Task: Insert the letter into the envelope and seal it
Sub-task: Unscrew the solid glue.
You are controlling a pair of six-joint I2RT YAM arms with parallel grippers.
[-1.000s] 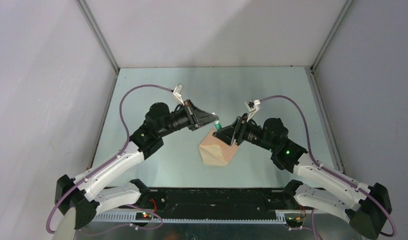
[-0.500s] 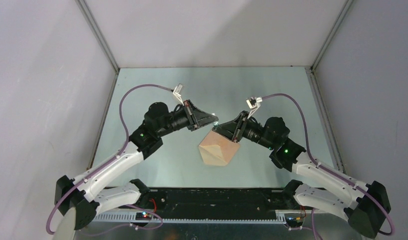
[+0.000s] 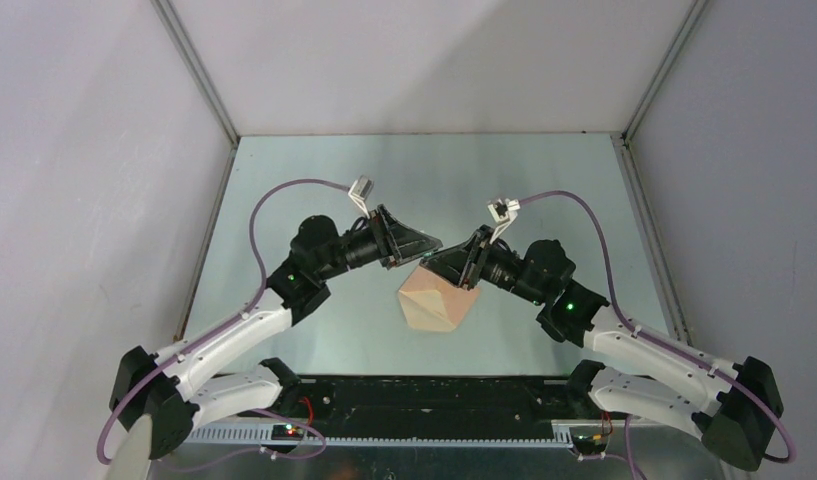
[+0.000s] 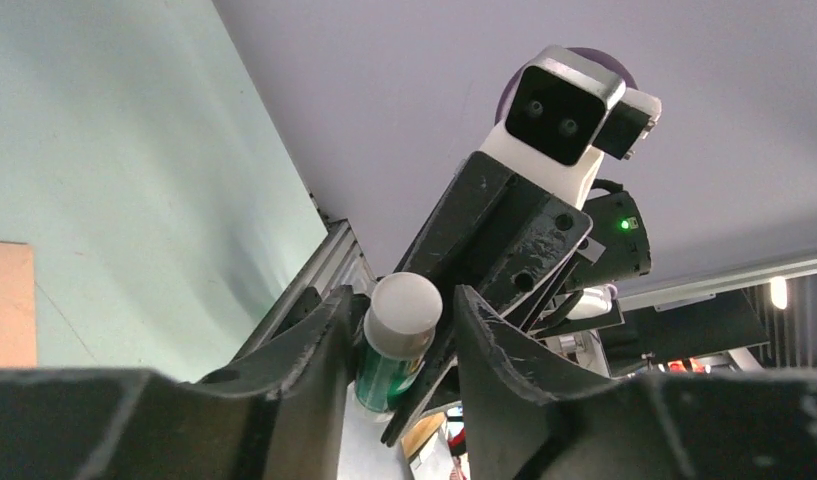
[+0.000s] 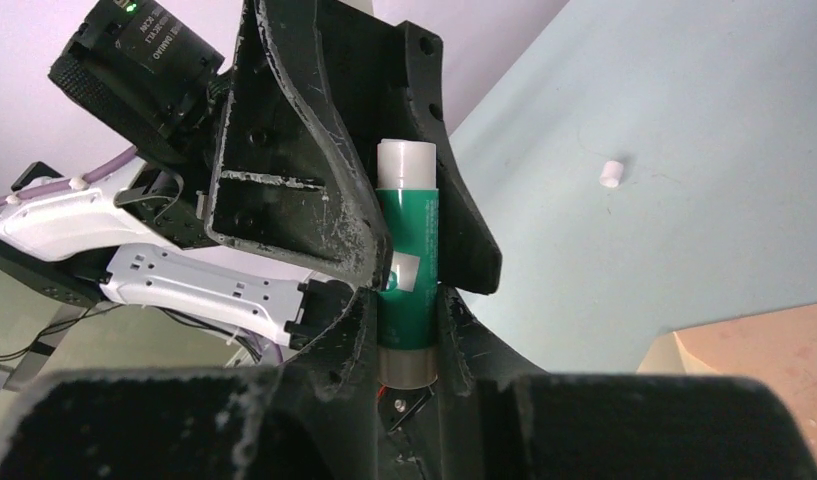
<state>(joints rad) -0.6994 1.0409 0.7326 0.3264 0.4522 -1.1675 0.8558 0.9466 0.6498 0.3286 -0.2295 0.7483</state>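
The left pincer (image 4: 400,298), shut a second ago, is now eased apart around the white top of the glue stick (image 5: 406,230). The right pincer (image 5: 404,300) is clamped on its green barrel, so a handover for sealing is judged under way. Below, the envelope (image 3: 439,300) lies flat mid-counter (image 3: 314,200). The letter is not seen separately and is presumably inside. Farther off lies a small white piece (image 5: 611,173). The left jaws must be cleared first.

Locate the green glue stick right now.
Centre of the right wrist view: the glue stick sits in the right claw, white end inside the left claw, over the envelope's far corner.
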